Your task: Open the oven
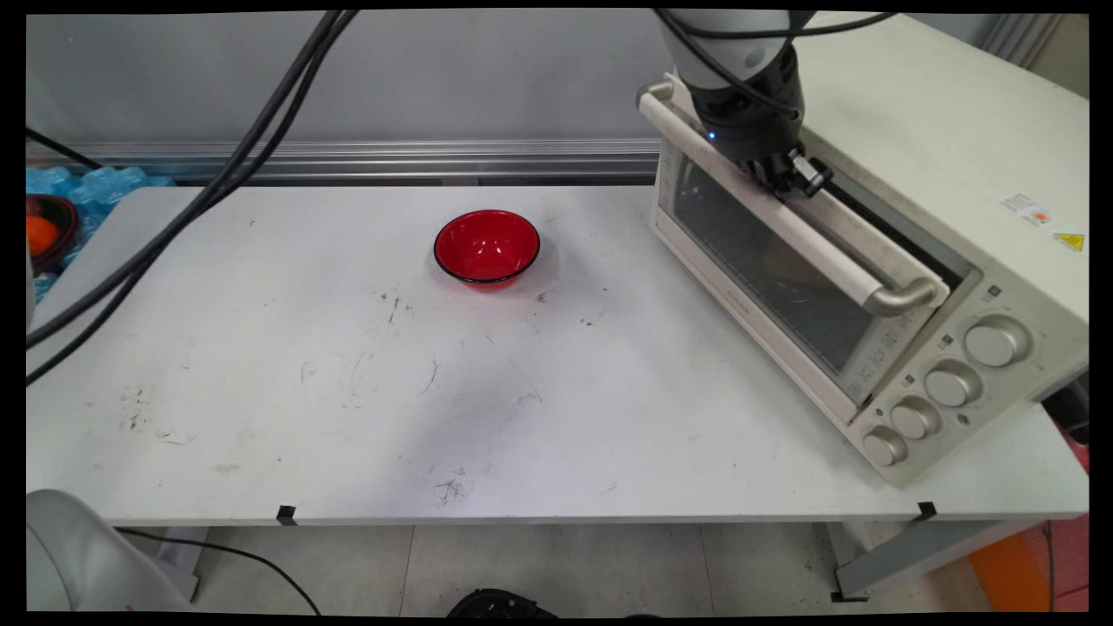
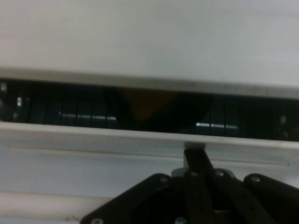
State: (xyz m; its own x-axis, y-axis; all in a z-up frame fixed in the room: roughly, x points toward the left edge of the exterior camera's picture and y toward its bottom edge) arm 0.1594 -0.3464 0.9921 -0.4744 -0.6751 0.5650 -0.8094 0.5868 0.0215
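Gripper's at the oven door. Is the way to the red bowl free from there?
Probably yes. The gripper sits at the oven door's top edge; the bowl stands alone on the table, nothing between them.

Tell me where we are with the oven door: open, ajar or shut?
Done: the oven door stands ajar, with a dark gap along its top edge. In hand: the gripper is at the door's handle. Left: the door is nowhere near fully down; the red bowl sits empty on the table.

A robotics lab: scuffed white table (image 1: 348, 391), hanging black cables (image 1: 217, 174), toaster oven (image 1: 869, 287) as prop.
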